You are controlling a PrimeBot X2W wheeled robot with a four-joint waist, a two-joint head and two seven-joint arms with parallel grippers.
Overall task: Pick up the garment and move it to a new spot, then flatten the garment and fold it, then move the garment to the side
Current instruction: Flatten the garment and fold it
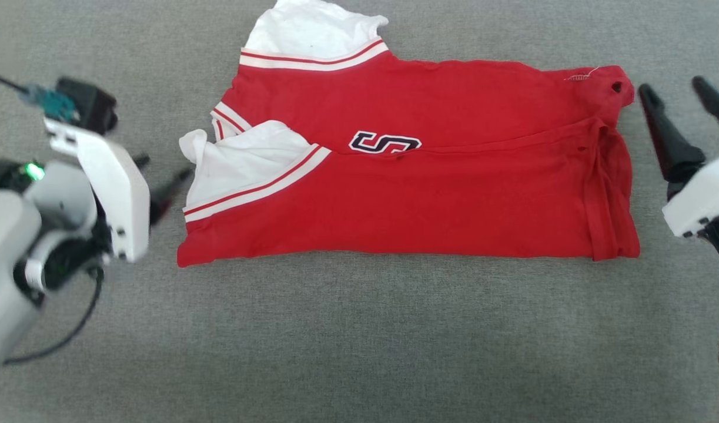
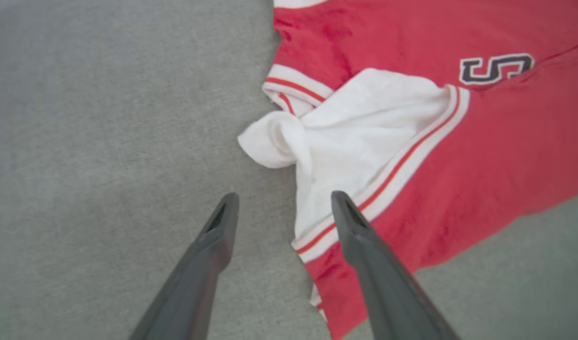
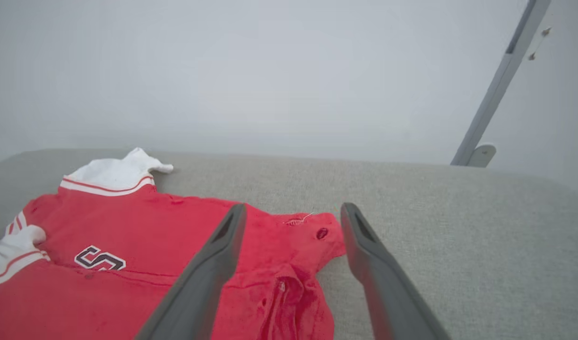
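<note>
The garment (image 1: 406, 200), a red jersey with white sleeves and striped trim, lies folded lengthwise on the grey surface, with one black, white-edged letter showing at the fold. My left gripper (image 1: 162, 167) hovers open just off its left end, beside the bunched white sleeve (image 2: 355, 127). In the left wrist view the left gripper (image 2: 285, 196) has nothing between its fingers, and one finger hangs over the striped cuff. My right gripper (image 1: 671, 84) stands open off the garment's right end. In the right wrist view the right gripper (image 3: 293, 207) straddles the red corner (image 3: 317, 231) without touching it.
A grey fabric-covered surface (image 1: 359, 341) stretches around the garment on all sides. A black cable (image 1: 71, 329) trails from my left arm. Behind the surface are a pale wall and a slanted metal pole (image 3: 501, 80) at the right.
</note>
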